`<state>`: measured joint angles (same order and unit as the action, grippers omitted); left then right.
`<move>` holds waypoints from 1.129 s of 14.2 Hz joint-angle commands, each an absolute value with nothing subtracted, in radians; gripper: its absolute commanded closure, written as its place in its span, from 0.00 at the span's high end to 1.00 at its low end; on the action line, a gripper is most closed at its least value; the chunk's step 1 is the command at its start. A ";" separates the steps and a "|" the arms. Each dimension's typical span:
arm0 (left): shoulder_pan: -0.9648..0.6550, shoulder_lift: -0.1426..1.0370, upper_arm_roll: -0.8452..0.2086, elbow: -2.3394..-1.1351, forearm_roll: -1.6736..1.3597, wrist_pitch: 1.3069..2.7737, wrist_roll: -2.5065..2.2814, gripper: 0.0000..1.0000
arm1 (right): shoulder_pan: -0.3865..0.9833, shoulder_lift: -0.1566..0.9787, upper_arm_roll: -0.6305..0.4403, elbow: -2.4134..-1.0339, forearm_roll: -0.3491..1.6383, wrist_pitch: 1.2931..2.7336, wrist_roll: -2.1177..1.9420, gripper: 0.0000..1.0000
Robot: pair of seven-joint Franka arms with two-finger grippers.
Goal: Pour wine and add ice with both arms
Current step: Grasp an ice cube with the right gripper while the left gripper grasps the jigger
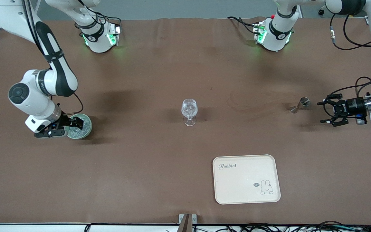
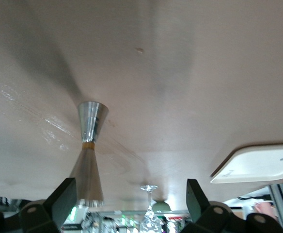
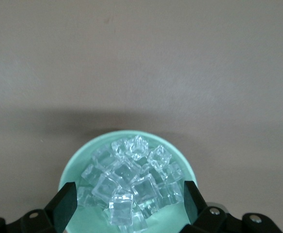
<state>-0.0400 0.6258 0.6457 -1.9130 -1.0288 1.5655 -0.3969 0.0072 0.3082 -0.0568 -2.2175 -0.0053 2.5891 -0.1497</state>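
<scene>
Both fingers wide | right gripper (image 1: 76,124) over ice (image 3: 132,182) | left gripper (image 1: 325,112) near jigger (image 1: 299,105)

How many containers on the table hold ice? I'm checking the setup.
2. The green bowl at the right arm's end holds a pile of ice, under the open right gripper. The wine glass mid-table appears to hold some too.

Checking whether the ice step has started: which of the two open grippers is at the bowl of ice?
The right gripper: its open fingers straddle the green bowl of ice. The left gripper is open beside the metal jigger.
</scene>
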 commanded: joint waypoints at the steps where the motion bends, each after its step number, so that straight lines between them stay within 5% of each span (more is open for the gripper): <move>1: -0.051 0.607 0.661 -2.006 -1.094 1.578 -0.364 1.00 | 0.012 0.298 -0.054 -2.259 -0.006 2.614 -0.170 0.84; 8: -0.097 0.583 0.660 -2.170 -1.226 1.644 -0.285 0.94 | 0.021 0.296 -0.054 -2.295 -0.008 2.602 -0.173 0.66; 10: -0.097 0.575 0.660 -2.203 -1.229 1.666 -0.273 0.87 | 0.018 0.296 -0.054 -2.295 -0.006 2.602 -0.198 0.64; 12: -0.089 0.568 0.660 -2.213 -1.229 1.669 -0.264 0.65 | 0.018 0.296 -0.054 -2.293 -0.006 2.602 -0.198 0.62; 16: -0.091 0.566 0.660 -2.255 -1.273 1.672 -0.229 0.57 | 0.015 0.296 -0.054 -2.290 -0.006 2.602 -0.198 0.57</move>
